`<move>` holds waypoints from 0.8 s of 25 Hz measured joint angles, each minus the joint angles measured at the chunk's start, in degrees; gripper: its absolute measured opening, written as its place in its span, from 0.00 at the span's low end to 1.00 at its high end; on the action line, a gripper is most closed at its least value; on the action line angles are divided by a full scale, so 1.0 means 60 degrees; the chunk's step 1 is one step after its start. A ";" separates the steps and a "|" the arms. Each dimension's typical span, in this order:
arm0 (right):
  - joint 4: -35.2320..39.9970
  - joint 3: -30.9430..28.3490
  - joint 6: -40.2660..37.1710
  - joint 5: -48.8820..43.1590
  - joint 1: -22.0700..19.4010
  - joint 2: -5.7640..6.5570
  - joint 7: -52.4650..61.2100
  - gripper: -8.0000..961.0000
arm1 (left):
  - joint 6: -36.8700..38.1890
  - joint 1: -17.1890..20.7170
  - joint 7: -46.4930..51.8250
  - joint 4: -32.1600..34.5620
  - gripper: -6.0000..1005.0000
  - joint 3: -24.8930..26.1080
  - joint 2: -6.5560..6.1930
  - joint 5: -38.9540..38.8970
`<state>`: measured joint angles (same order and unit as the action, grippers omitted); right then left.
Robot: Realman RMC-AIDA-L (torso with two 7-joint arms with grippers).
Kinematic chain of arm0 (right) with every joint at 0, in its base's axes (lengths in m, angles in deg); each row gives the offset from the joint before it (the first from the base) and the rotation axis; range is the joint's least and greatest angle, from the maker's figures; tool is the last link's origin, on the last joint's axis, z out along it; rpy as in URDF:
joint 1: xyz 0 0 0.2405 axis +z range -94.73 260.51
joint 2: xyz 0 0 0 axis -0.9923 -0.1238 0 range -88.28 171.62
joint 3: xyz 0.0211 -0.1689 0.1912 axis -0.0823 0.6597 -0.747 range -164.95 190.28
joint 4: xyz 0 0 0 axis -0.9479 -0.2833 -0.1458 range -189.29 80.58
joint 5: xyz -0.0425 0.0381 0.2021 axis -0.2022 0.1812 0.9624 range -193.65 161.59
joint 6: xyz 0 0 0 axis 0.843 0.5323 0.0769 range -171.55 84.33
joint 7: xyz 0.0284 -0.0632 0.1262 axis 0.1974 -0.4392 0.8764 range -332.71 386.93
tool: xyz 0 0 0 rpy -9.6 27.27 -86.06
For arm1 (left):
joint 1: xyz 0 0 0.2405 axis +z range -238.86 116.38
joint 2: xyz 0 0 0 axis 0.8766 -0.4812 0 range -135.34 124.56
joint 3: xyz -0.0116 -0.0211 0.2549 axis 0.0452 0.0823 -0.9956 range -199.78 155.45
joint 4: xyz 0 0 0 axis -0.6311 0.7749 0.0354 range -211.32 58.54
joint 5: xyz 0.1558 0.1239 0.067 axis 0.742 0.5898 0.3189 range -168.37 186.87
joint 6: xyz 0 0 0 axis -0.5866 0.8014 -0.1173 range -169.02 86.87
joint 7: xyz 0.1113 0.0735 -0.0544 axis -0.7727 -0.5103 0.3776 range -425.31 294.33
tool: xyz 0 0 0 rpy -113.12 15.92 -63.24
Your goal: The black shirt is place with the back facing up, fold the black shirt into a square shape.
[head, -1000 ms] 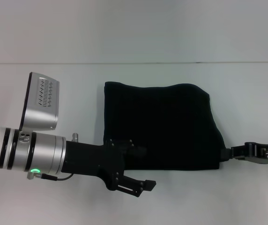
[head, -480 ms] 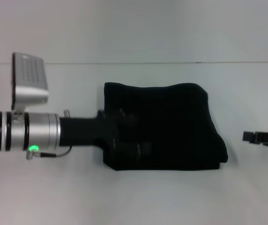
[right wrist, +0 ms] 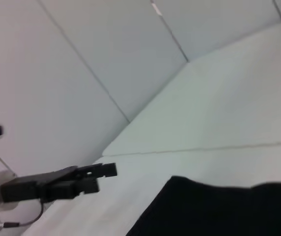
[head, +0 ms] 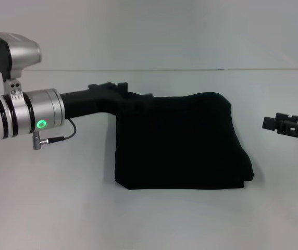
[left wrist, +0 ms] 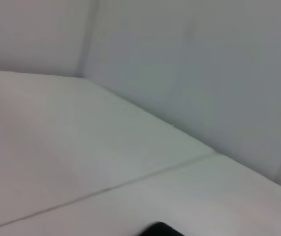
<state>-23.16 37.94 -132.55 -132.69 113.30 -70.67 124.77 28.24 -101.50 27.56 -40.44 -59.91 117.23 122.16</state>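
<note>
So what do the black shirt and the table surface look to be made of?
The black shirt: soft matte cloth, probably knit, judging by its rounded, sagging folded edges. The table: smooth, hard white surface, possibly laminate; it shows a thin seam line and a faint sheen.

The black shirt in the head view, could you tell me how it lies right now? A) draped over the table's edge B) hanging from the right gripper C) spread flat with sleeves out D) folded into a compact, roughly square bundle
D: the black shirt lies on the table as a folded, roughly square bundle, no sleeves out, apart from the right gripper.
</note>
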 joint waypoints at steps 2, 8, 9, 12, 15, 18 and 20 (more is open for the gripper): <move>0.0266 0.0040 -0.0135 0.0033 0.0012 0.0037 -0.0101 0.80 | -0.0417 -0.0011 0.0354 -0.0059 0.93 0.0002 -0.0002 -0.0095; 0.0832 0.0014 -0.0759 0.0056 0.0181 0.0116 -0.0113 0.95 | -0.1940 -0.0118 0.1929 -0.0288 0.93 -0.0101 -0.0085 -0.0075; 0.0846 0.0017 -0.0913 0.0058 0.0215 0.0139 -0.0150 0.97 | -0.2033 -0.0167 0.2089 -0.0437 0.93 -0.0114 -0.0143 -0.0065; 0.0935 0.0043 -0.1103 0.0061 0.0272 0.0131 -0.0322 0.97 | -0.2234 -0.0303 0.2244 -0.0821 0.93 -0.0136 -0.0297 -0.0057; 0.0992 0.0007 -0.1036 0.0063 0.0322 0.0077 -0.0406 0.96 | -0.2481 -0.0330 0.2243 -0.0888 0.93 -0.0196 -0.0323 -0.0032; 0.0994 -0.0004 -0.0947 0.0064 0.0334 0.0073 -0.0435 0.96 | -0.2526 -0.0335 0.2244 -0.0907 0.93 -0.0218 -0.0345 -0.0028; 0.0997 -0.0002 -0.0827 0.0064 0.0334 0.0073 -0.0503 0.96 | -0.2539 -0.0313 0.2191 -0.0906 0.93 -0.0218 -0.0347 -0.0026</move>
<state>-17.18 37.92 -137.51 -132.30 115.31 -70.24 121.75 13.00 -103.38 40.71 -45.87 -61.22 115.15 122.00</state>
